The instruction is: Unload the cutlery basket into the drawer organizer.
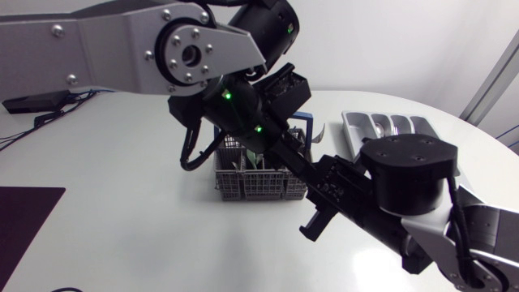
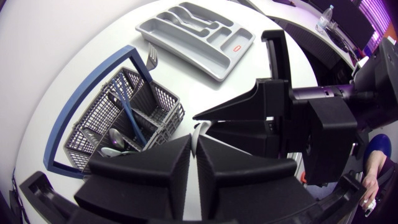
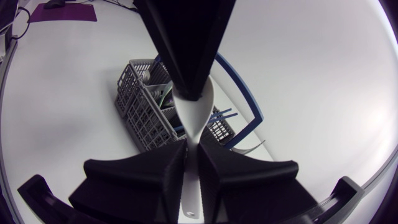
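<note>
Both grippers on the white spoon (image 3: 194,115) above the basket (image 1: 251,188). Right gripper (image 3: 193,158) fingers pinch the handle, left gripper (image 2: 193,146) fingers pinch the bowl end. Cutlery (image 2: 127,115) stands in the basket. Organizer (image 2: 214,53) sits nearby on the surface (image 1: 122,162).

Spoon (image 3: 194,115) white glossy plastic. Basket (image 1: 258,185) grey matt plastic mesh, blue plastic handle (image 2: 67,107). Organizer (image 2: 219,55) grey matt plastic, shiny metal cutlery (image 2: 189,18) inside. Table (image 1: 122,211) white, smooth, slight sheen. Left gripper (image 2: 194,144), right gripper (image 3: 193,150) matt black.
</note>
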{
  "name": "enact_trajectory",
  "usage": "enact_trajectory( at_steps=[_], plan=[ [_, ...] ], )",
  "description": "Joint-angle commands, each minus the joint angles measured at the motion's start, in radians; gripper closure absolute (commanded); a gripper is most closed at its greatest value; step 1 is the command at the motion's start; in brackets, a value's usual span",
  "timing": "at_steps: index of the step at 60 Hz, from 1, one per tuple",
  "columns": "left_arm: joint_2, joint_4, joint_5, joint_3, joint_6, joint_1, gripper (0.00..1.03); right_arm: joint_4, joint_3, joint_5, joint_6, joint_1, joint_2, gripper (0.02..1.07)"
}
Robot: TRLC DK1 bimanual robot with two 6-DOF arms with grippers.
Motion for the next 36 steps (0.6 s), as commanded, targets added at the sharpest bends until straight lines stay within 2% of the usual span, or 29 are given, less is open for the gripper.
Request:
enact_trajectory(
  at_steps=[1,7,36],
  plan=[
    [0.014,-0.006,0.007,0.018,-0.014,0.001,0.84,0.006,0.001,-0.004,-0.024,0.016,0.002,0.95],
    [0.012,-0.007,0.007,0.016,-0.014,-0.002,0.82,-0.004,-0.004,-0.006,-0.025,0.023,-0.001,0.96],
    [-0.023,-0.003,0.007,0.037,-0.022,-0.002,0.62,-0.013,-0.054,-0.007,-0.031,0.029,-0.021,0.96]
  ],
)
